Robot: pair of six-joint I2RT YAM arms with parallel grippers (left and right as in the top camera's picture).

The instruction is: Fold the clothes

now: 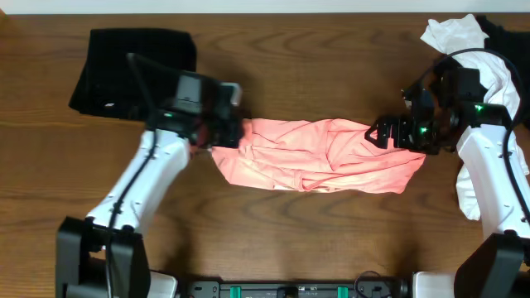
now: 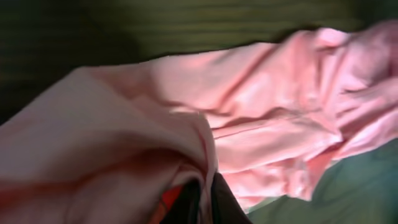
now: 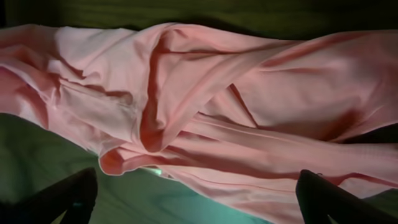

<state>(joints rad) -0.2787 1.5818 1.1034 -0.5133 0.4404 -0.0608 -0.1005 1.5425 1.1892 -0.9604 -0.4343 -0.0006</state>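
Lying bunched on the desk [image 1: 315,66], the salmon-pink T-shirt [image 1: 319,157] is clamped at its left end by the closed left pincer [image 1: 215,142]; the right pincer [image 1: 379,131] stands fully open at the right end, empty. Pulling with the left alone would likely drag the bunch, not spread it.

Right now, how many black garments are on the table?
2. A black rectangle lies neatly folded at the far left. Another black garment peeks out at the far right corner behind the white cloth. More may be hidden there.
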